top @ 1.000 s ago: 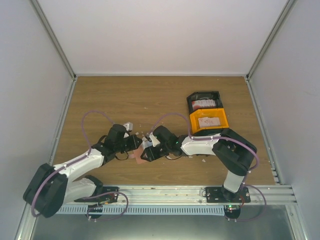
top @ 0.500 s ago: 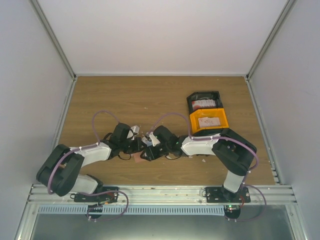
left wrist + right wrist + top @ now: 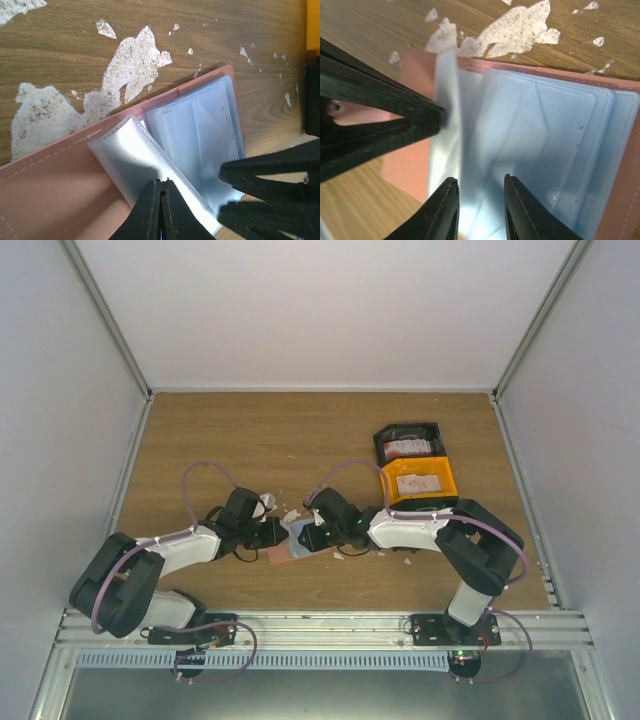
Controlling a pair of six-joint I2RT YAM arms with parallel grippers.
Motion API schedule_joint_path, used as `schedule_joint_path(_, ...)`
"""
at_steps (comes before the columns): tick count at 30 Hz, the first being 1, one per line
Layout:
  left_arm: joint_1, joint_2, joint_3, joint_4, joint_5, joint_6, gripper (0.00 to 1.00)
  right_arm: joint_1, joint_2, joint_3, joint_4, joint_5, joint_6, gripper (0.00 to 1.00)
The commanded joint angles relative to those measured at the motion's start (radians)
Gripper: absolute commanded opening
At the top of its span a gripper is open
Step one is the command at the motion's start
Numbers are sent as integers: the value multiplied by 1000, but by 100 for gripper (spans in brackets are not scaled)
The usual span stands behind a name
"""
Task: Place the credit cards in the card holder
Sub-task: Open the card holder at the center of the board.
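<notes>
The card holder (image 3: 283, 554) lies open on the wood between both arms, salmon outside (image 3: 60, 185), pale blue sleeves inside (image 3: 560, 120). My left gripper (image 3: 161, 181) (image 3: 284, 537) is shut on the edge of one clear sleeve, which stands lifted off the holder. My right gripper (image 3: 480, 178) (image 3: 306, 538) hovers open just over the blue sleeves, nothing between its fingers. Its fingers (image 3: 270, 170) show at the right of the left wrist view. Credit cards lie in the bins: a red-and-white one (image 3: 407, 448) and a whitish-pink one (image 3: 415, 483).
A black bin (image 3: 380, 444) and an orange bin (image 3: 447, 483) stand together at the right. Small white scraps (image 3: 292, 514) lie by the holder, and pale worn patches (image 3: 135, 60) mark the wood. Grey walls enclose the table.
The left arm's elbow swung in closer. The right gripper's jaws narrowed and shifted slightly right. The holder now shows more of its pale blue inside.
</notes>
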Motion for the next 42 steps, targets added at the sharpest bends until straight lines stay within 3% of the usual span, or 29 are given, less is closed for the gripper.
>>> schedule_joint_path(1,9,-49,18,-44,-29,24,5,-4,52,47,-58,53,-7,23)
schedule_joint_path(6,10,-93,28,-73,-14,28,5,-3,78,76,-63,21,-39,16)
schedule_joint_path(14,15,-192,48,-91,-11,21,5,4,78,110,-19,-127,-92,17)
schedule_joint_path(17,27,-207,45,-96,-27,15,5,4,91,110,16,-199,-90,23)
schedule_joint_path(22,42,-214,35,-93,-15,9,6,4,99,92,80,-271,-80,44)
schedule_joint_path(32,64,-238,20,-90,6,-3,6,22,146,105,126,-349,-92,65)
schedule_joint_path(37,69,-242,4,-95,-7,-22,6,25,178,102,75,-280,-67,66)
schedule_joint_path(42,68,-180,-33,-20,95,-35,6,26,189,122,20,-244,-61,65)
